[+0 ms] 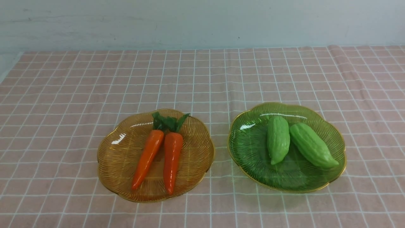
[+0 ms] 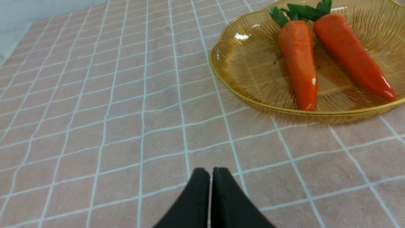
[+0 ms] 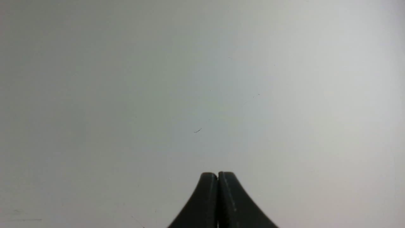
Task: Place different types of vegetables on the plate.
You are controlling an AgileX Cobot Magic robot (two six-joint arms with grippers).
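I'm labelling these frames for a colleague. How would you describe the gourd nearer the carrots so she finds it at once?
On the pink checked tablecloth, find the green glass plate on the right. Two light green gourds lie in it; yours is the left gourd, lying nearly straight, while the right gourd slants outward.

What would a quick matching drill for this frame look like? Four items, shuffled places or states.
Column 1
1. carrots
2. gourds
3. left claw
4. right claw

Column 2
A. shut, facing a blank grey surface
B. on the amber plate
C. shut, above the checked cloth
D. on the green plate

Pairs: 1-B, 2-D, 3-C, 4-A
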